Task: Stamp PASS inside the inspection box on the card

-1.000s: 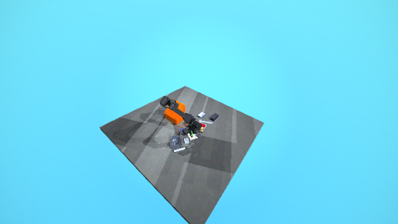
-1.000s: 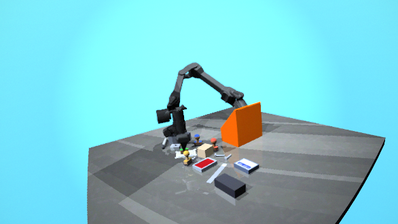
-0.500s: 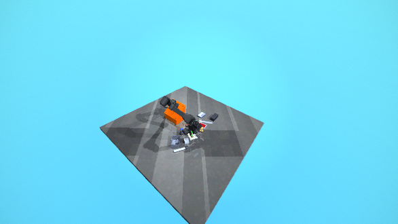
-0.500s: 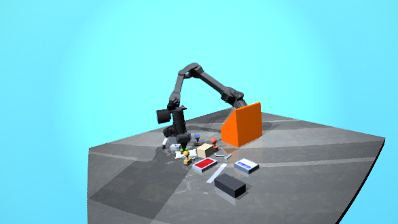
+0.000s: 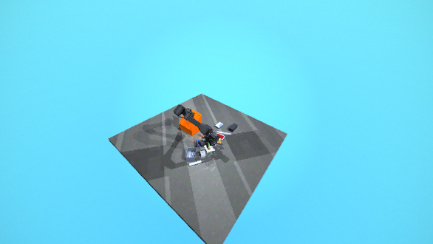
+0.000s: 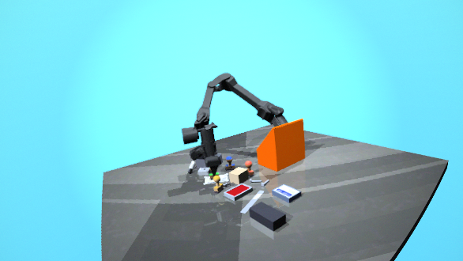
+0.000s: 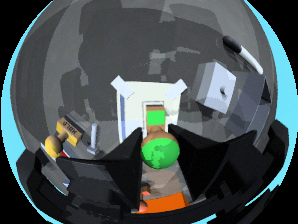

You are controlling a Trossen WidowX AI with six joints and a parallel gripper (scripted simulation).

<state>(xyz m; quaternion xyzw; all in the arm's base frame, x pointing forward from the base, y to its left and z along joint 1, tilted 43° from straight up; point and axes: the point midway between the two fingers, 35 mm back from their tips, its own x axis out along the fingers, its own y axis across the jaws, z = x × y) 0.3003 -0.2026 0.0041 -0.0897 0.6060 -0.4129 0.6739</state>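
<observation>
On the gray bench [image 5: 207, 185] [image 6: 316, 221] [image 7: 150, 60], only the wrist view shows "HOLD" lettering [image 7: 68, 127]

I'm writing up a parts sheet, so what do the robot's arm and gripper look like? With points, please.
The arm [image 5: 194, 123] [image 6: 246, 94] is matte dark grey to black, with slim links and bulkier rounded joints. The black gripper [image 7: 154, 129] has two broad, angular fingers tapering toward their tips.

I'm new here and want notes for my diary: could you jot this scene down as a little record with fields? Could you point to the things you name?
Hand [image 6: 213, 171] [image 7: 154, 129]: closed on the green-knobbed stamp [image 7: 160, 150]
Under the stamp: white card [image 7: 135, 95]
Ink pad [image 6: 238, 191]: red, lying open
Yellow-knobbed stamp [image 6: 216, 183] [image 7: 54, 146]: beside the pad
Base [image 6: 290, 146] [image 5: 189, 127]: orange
Print on card: cannot tell
</observation>
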